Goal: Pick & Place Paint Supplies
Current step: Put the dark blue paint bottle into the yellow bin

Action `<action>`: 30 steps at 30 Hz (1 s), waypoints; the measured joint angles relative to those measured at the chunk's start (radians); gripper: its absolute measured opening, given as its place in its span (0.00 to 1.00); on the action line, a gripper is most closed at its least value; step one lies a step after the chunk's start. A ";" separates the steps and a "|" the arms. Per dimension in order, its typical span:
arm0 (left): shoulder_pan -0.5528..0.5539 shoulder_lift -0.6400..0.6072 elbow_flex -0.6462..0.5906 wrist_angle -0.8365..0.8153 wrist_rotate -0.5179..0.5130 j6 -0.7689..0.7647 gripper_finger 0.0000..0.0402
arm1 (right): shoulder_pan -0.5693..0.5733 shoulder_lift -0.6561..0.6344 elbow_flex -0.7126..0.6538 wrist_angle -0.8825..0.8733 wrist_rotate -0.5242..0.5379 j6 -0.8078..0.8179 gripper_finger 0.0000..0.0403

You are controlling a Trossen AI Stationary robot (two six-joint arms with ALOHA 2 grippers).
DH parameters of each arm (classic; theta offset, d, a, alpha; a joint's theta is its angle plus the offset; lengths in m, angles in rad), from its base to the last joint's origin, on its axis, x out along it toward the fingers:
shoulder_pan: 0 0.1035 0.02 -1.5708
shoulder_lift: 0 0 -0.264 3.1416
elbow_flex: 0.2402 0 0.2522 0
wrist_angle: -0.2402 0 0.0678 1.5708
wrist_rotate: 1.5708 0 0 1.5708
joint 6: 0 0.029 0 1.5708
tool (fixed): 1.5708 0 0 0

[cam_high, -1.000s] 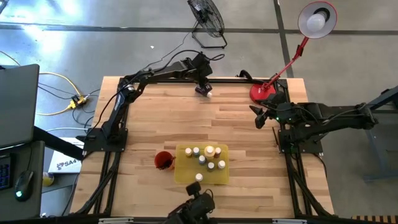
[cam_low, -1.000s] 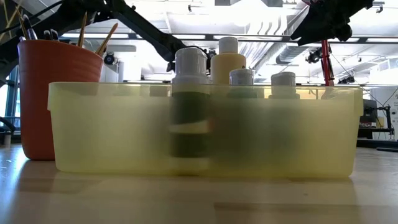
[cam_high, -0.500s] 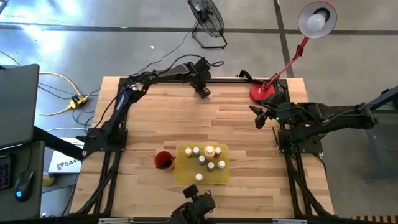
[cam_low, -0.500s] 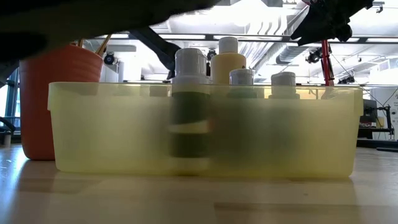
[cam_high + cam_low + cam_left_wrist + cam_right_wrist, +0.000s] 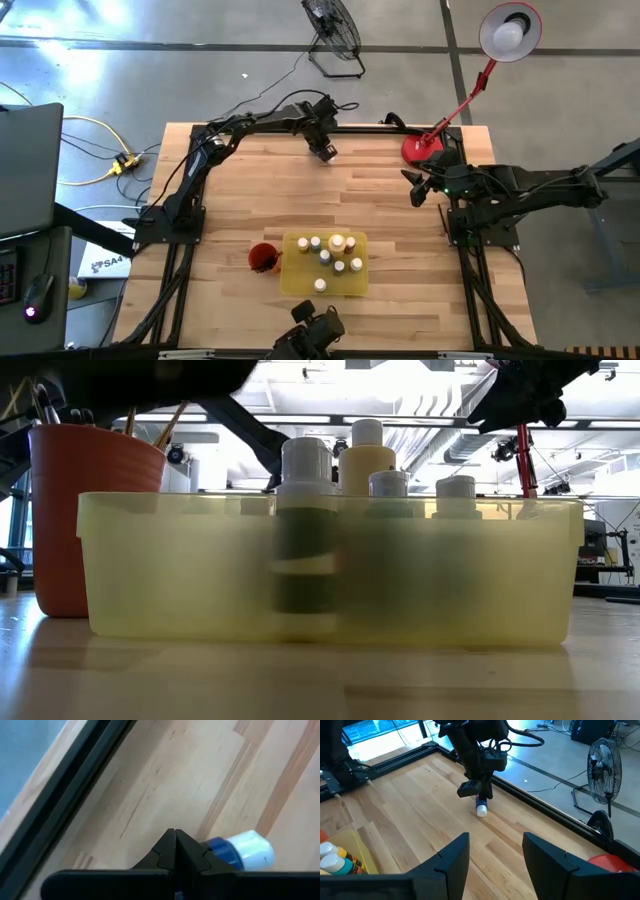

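1. The wooden counter [image 5: 300, 200] is a pale plank top edged by a dark metal frame, standing on a grey floor, with a fan [image 5: 333, 28] and a red lamp [image 5: 428, 145] at its far side.
2. The left arm reaches across to the far edge; the left pincer [image 5: 323, 150] hangs low there with its fingers [image 5: 175, 847] pressed together, holding nothing.
3. The right arm waits at the right edge; the right pincer [image 5: 418, 190] stands open and empty, its fingers [image 5: 452, 857] well apart.
4. A flat yellow tray [image 5: 293, 285] sits near the front edge, holding several pale-capped paint bottles [image 5: 337, 243] standing upright.
5. A red cup [image 5: 262, 258] stands touching or just beside the tray's left side, with brushes [image 5: 170, 422] poking from it.
6. One blue paint bottle [image 5: 240, 852] lies on its side on the counter directly under the left pincer, its long axis running slantwise across the planks and its white cap [image 5: 481, 811] pointing away from the far edge. Whether the fingers touch it cannot be told.
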 joint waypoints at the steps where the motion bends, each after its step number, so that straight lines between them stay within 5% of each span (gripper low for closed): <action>1: 0.000 -0.004 0.001 -0.003 0.007 -0.020 0.00 | 0.000 0.000 0.000 0.000 0.001 0.000 0.43; 6: 0.000 -0.011 0.110 -0.072 0.110 -0.050 0.00 | 0.000 0.000 0.000 0.000 0.005 -0.003 0.43; 13: -0.002 -0.012 0.127 -0.083 -0.043 0.064 0.00 | 0.000 0.000 0.000 0.000 0.003 -0.002 0.43; 30: 0.000 0.000 0.050 -0.158 -0.034 0.017 0.00 | 0.000 0.000 0.000 0.000 -0.001 -0.003 0.43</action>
